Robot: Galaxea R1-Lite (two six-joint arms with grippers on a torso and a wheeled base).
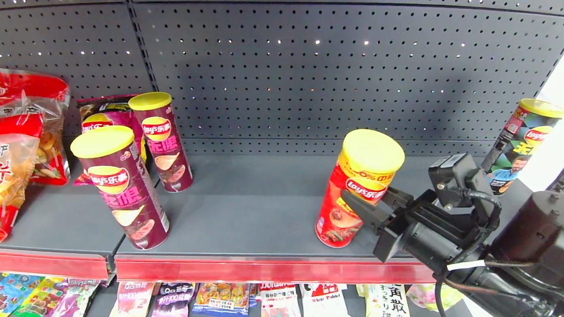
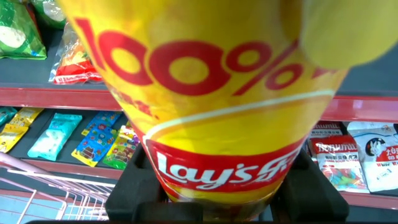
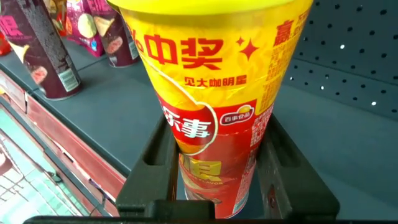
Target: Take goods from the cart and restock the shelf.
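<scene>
A red chips can with a yellow lid (image 1: 360, 189) stands on the grey shelf board (image 1: 252, 209), right of the middle and near the front edge. My right gripper (image 1: 367, 201) comes at it from the right, its two fingers shut on the can's middle (image 3: 211, 81). In the left wrist view a yellow chips can (image 2: 211, 93) sits very close to the camera, held in my left gripper (image 2: 217, 186), whose black body flanks the can's lower part. A pink wire cart (image 2: 43, 193) lies below it.
Two purple chips cans (image 1: 121, 185) (image 1: 163, 140) stand at the left of the shelf, with snack bags (image 1: 15, 135) beyond them. Another can (image 1: 522, 143) stands at the far right by the pegboard. Free board lies between the purple cans and the red can. Packets (image 1: 221, 299) fill the lower shelf.
</scene>
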